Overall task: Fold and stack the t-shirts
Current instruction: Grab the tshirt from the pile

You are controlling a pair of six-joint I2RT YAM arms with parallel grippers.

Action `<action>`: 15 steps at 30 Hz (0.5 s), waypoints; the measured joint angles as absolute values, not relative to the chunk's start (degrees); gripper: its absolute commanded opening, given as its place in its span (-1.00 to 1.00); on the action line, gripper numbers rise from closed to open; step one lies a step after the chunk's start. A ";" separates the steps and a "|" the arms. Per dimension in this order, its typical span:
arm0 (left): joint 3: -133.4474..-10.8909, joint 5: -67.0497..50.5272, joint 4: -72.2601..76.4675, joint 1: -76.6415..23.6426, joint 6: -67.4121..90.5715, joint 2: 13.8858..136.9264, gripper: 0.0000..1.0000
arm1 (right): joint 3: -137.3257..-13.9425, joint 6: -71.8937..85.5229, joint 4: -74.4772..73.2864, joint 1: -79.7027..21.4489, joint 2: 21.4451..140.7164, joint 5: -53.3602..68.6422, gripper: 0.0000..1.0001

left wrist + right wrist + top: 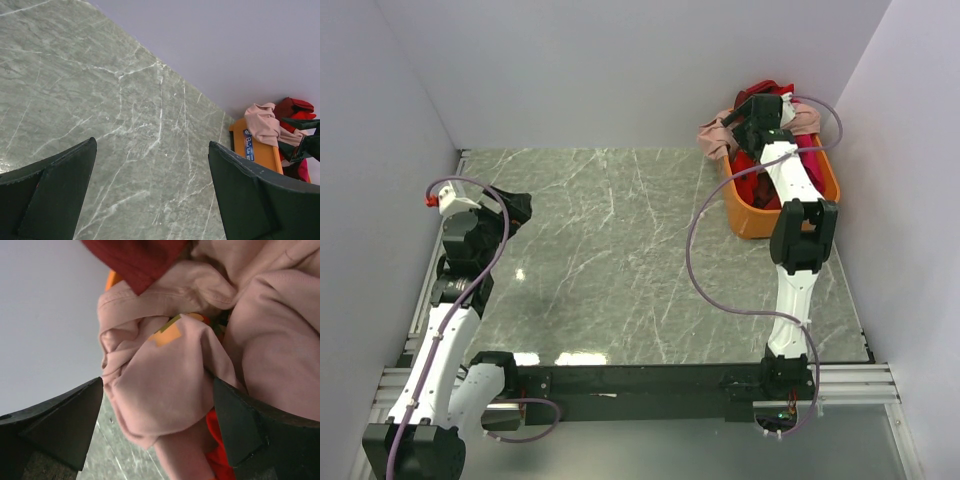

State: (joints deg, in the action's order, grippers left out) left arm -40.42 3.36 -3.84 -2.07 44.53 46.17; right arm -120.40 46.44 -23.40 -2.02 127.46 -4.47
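A dusty pink t-shirt (713, 136) hangs over the far left rim of an orange tub (752, 221) at the back right; it also shows in the left wrist view (262, 124). Red and maroon shirts (767, 92) are heaped in the tub. In the right wrist view the pink shirt (175, 385) bulges between my right gripper's (157, 427) wide-open jaws, with a maroon shirt (135, 260) above and red cloth (217, 455) below. My right gripper (748, 112) hovers over the tub. My left gripper (150, 192) is open and empty above the bare table at the left (510, 208).
The grey marble table (610, 260) lies between the arms. White walls close in the back and both sides. The tub stands close to the right wall. A metal rail (650, 380) runs along the near edge.
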 measured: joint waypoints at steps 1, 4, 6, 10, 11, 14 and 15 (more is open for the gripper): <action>-40.42 3.42 -3.81 -2.07 44.42 46.35 0.99 | -120.42 47.27 -23.27 -2.00 127.87 -4.54 0.90; -40.42 3.55 -3.84 -2.07 44.23 46.54 0.99 | -120.44 49.65 -21.87 -1.98 128.99 -3.88 0.85; -40.42 3.55 -3.77 -2.07 44.18 46.61 0.99 | -120.44 51.55 -20.18 -1.93 129.99 -3.09 0.78; -40.42 3.49 -3.68 -2.07 44.18 46.81 0.99 | -120.95 54.41 -17.61 -1.72 132.25 -1.43 0.60; -40.42 3.46 -3.68 -2.07 44.18 46.89 0.99 | -120.95 54.92 -17.10 -1.61 132.60 -1.10 0.44; -40.42 3.44 -3.66 -2.07 44.18 47.44 0.99 | -121.10 56.07 -15.55 -1.45 132.79 -0.38 -0.02; -40.42 3.40 -3.66 -2.07 44.18 47.57 0.99 | -121.19 56.27 -15.18 -1.39 132.79 -0.38 -0.06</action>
State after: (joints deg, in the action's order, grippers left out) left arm -40.42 3.40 -3.66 -2.07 44.18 47.57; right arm -121.19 56.27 -15.18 -1.39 132.79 -0.38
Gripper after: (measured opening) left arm 0.995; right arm 0.555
